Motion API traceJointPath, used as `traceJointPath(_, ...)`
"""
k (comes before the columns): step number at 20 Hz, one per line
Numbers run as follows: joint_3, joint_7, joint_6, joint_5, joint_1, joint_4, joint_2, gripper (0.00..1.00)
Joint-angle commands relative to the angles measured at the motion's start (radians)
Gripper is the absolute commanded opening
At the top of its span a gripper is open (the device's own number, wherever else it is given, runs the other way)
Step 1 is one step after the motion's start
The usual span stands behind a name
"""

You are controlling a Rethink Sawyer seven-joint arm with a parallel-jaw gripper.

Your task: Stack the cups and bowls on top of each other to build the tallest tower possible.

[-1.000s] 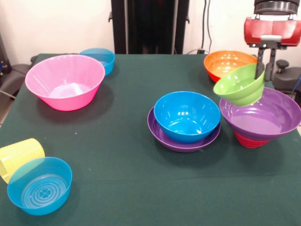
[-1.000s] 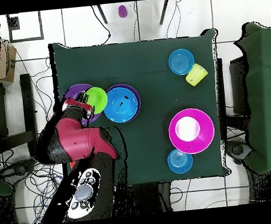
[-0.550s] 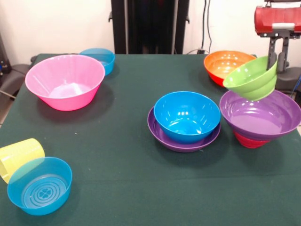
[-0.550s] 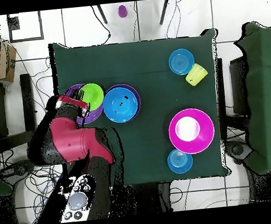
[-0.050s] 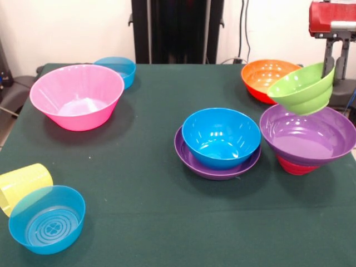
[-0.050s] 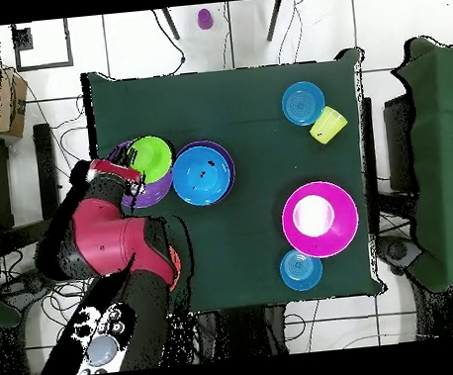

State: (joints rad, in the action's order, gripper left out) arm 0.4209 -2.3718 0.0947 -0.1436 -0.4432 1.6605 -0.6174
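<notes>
My gripper (image 5: 334,68) is shut on the rim of the green bowl (image 5: 302,90), which hangs tilted above the wide purple bowl (image 5: 309,137). That purple bowl rests on a red bowl (image 5: 294,166). Just behind them stands an orange bowl (image 5: 266,75). At mid-table a blue bowl (image 5: 221,136) sits inside a second wide purple bowl (image 5: 214,167). In the overhead view the green bowl (image 6: 152,158) shows next to the gripper (image 6: 127,171). A ribbed yellow cup (image 5: 22,184) lies on its side at the front left, touching a translucent blue bowl (image 5: 47,219).
A large pink bowl (image 5: 77,95) stands at the back left, with another translucent blue bowl (image 5: 119,67) behind it. A small purple cup (image 6: 204,19) lies on the floor off the table. My arm (image 6: 107,247) reaches over the table's edge.
The gripper has lifted the green bowl up and to the right in the front view, away from the purple bowl's inside. The other things have not moved.
</notes>
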Motion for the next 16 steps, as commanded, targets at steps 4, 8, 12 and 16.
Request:
traceJointPath(4, -0.025, -0.076, -0.1, -0.019, -0.006, -0.04, 0.067, 0.0)
traceJointPath(8, -0.045, -0.077, -0.078, -0.013, 0.005, -0.039, 0.085, 0.0)
traceJointPath(12, -0.078, -0.094, -0.048, -0.012, 0.015, -0.025, 0.09, 0.0)
traceJointPath(16, -0.09, -0.098, -0.06, -0.016, 0.019, -0.028, 0.075, 0.0)
